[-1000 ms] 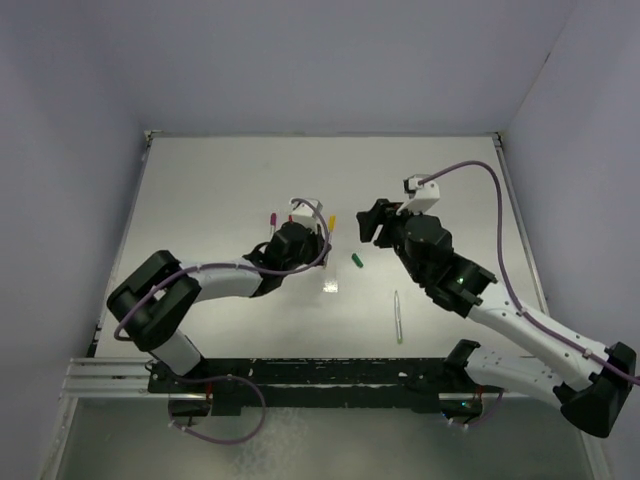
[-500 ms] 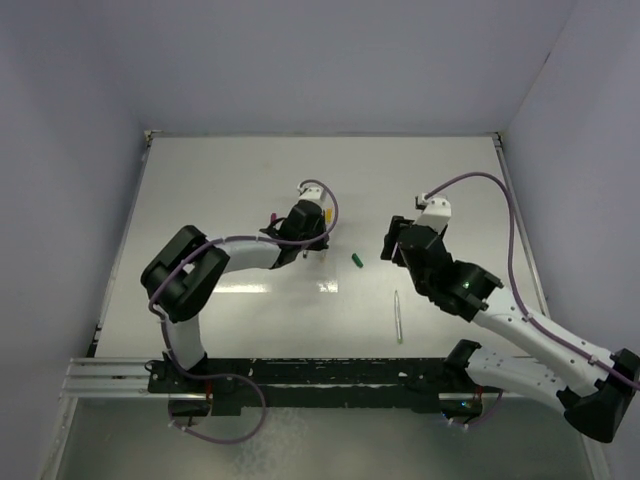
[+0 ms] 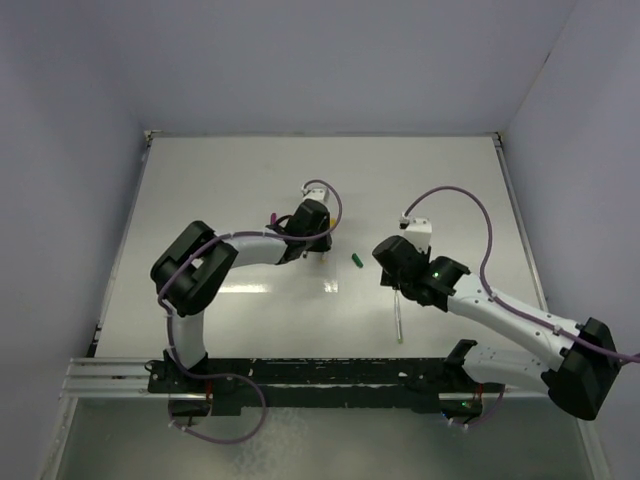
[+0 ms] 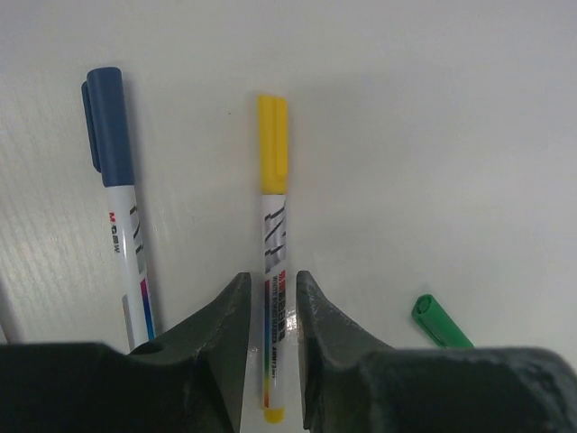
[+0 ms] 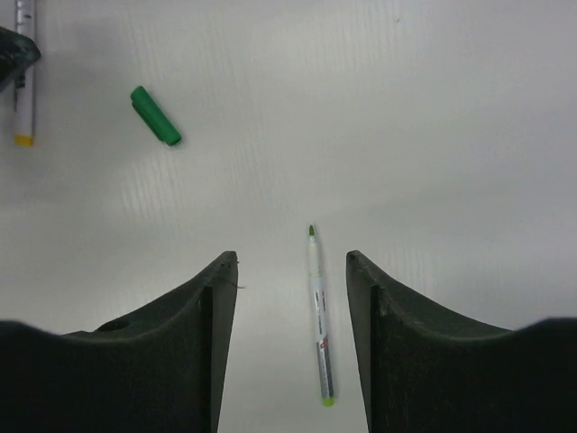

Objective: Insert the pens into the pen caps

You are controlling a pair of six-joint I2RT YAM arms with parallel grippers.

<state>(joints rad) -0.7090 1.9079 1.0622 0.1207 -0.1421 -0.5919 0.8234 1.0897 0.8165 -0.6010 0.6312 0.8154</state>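
Uncapped green-tipped pen (image 5: 318, 316) lies on the desk (image 5: 451, 108), tip toward 12 o'clock.
Right jaws apart astride it; green cap (image 5: 155, 115) at 10 o'clock; left jaws slightly apart around yellow-capped pen (image 4: 273, 234).

Even, diffuse overhead light, cool bluish-white cast. Table (image 3: 420, 180) bright, pale glare streak near front edge. Shadows soft, short. Wrist views sharp on surface; dark fingers (image 4: 216, 343) close to lens, underexposed, slightly soft.

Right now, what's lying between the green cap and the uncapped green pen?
Nothing. In the right wrist view, the table between the green cap and the pen is bare.
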